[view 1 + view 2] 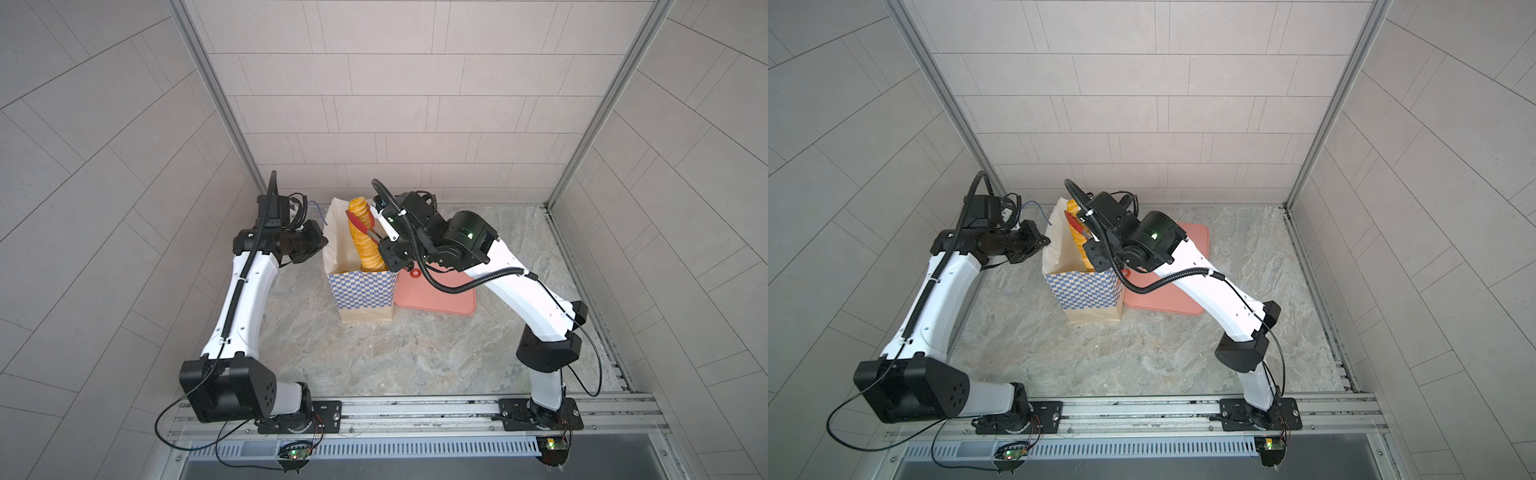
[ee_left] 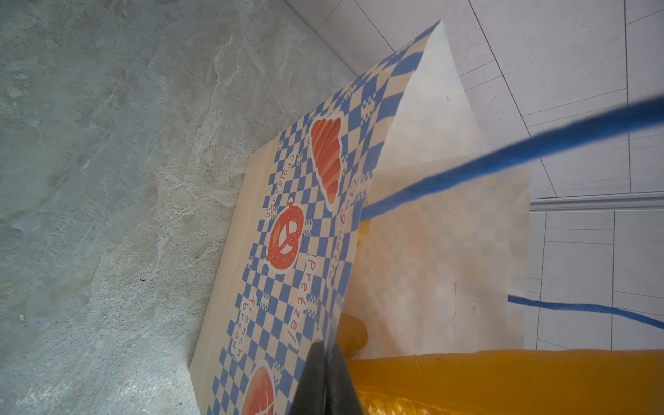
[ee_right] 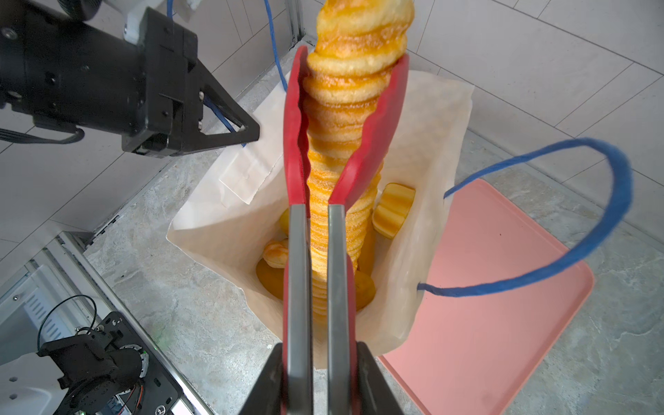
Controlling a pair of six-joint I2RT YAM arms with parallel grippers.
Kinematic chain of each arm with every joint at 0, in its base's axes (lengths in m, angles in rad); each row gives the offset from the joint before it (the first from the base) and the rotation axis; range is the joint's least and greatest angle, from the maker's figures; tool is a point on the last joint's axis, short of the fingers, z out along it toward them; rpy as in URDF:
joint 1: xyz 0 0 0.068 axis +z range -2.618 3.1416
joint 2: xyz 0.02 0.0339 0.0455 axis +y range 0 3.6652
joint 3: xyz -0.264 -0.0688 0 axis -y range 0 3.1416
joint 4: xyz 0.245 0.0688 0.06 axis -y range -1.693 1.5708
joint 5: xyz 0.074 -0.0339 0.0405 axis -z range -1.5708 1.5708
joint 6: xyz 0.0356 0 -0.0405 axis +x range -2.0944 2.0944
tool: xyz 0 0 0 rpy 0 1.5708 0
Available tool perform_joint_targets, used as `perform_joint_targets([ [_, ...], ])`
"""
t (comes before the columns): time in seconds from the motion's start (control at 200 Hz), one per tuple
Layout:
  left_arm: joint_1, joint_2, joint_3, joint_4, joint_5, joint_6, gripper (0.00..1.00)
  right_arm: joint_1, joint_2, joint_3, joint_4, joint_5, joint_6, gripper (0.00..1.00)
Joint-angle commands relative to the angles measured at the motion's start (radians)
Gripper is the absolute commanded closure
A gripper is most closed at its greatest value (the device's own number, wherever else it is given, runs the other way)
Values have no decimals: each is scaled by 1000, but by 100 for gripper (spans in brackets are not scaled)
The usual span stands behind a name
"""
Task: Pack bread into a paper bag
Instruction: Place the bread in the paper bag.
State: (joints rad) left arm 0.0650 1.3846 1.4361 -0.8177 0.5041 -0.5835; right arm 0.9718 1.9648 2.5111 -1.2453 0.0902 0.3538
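The paper bag [image 1: 361,295] [image 1: 1084,291] stands upright mid-table, blue-checked outside [image 2: 287,230], cream inside [image 3: 230,230]. My left gripper [image 1: 323,244] [image 1: 1047,240] [image 2: 327,355] is shut on the bag's left rim, one finger on each side of the paper. My right gripper [image 1: 380,239] [image 3: 318,350] is shut on the red tongs [image 1: 357,220] [image 3: 296,118]. The tongs clasp a long ridged baguette [image 1: 365,237] [image 3: 345,118] that stands tilted in the bag, its top above the rim. More bread lies in the bag's bottom: a small bun [image 3: 393,208] and rolls [image 3: 275,253].
A flat pink tray [image 1: 436,299] [image 1: 1167,299] [image 3: 485,305] lies right of the bag, touching it, with nothing on it. The bag's blue cord handle [image 3: 575,233] loops out over the tray; the other cord [image 2: 503,154] runs past my left gripper. Walls close in the back and sides.
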Motion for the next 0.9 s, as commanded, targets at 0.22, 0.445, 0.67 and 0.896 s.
perform_joint_targets([
  [0.22,5,8,44,-11,-7,10,100,0,26,22,-40,-11,-9,56],
  [0.445,7,4,52,-28,-22,19,100,-13,18,22,-45,6,-6,48],
  [0.67,11,-2,58,-40,-26,22,100,-39,8,22,-43,9,5,47],
  [0.896,12,1,62,-44,-24,26,100,-48,6,22,-29,3,14,49],
])
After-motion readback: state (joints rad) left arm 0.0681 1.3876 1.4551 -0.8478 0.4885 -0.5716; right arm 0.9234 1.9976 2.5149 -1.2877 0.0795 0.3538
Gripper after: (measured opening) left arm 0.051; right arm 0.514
